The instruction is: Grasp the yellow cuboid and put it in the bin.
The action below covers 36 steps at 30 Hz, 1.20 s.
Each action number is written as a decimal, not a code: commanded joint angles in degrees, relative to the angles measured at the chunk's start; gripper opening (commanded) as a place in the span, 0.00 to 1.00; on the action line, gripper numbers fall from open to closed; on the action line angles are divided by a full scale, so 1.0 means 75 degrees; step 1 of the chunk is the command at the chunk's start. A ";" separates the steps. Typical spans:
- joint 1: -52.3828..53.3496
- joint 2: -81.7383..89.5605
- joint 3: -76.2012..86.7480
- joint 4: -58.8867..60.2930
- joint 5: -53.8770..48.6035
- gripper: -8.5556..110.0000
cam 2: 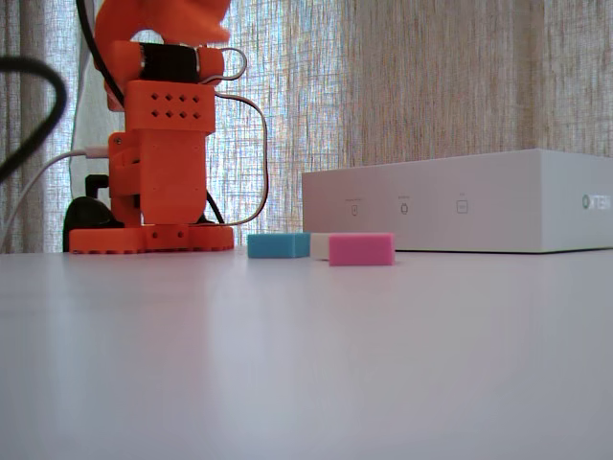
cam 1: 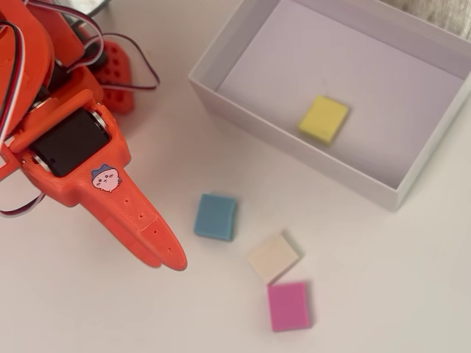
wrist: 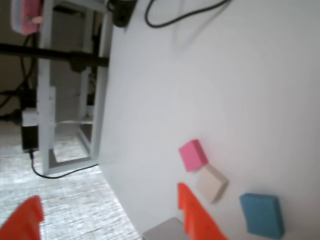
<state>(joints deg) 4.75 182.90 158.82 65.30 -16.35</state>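
Observation:
The yellow cuboid [cam 1: 324, 119] lies flat on the pale floor inside the bin [cam 1: 221, 93], near the wall that faces the loose blocks. In the fixed view the bin [cam 2: 479, 203] is a white box at the right, and its wall hides the cuboid. My orange gripper [cam 1: 171, 257] hangs over the table left of the bin, well away from the cuboid, its tip pointing past the blue block. In the wrist view the gripper [wrist: 107, 216] shows two orange fingertips [wrist: 194, 212] set wide apart with nothing between them.
Three loose blocks lie on the white table in front of the bin: blue [cam 1: 215, 216], cream [cam 1: 273, 257] and pink [cam 1: 288, 306]. The arm's orange base [cam 2: 153, 235] and its cables stand at the left. The table edge [wrist: 107, 150] shows in the wrist view.

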 commanded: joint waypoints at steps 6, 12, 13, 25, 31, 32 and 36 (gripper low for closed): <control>0.0129 0.0879 0.0621 0.1090 0.0023 0.34; -0.0035 0.0891 0.1066 0.1195 0.0012 0.24; -0.0035 0.0891 0.1102 0.1219 0.0000 0.23; -0.0129 0.0891 0.1359 0.1406 -0.0117 0.12; -0.0164 0.0891 0.1359 0.1465 -0.0094 0.01; -0.0164 0.0891 0.1359 0.1465 -0.0094 0.00; -0.0164 0.0891 0.1359 0.1465 -0.0082 0.00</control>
<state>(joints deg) 3.52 189.76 169.19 76.11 -16.35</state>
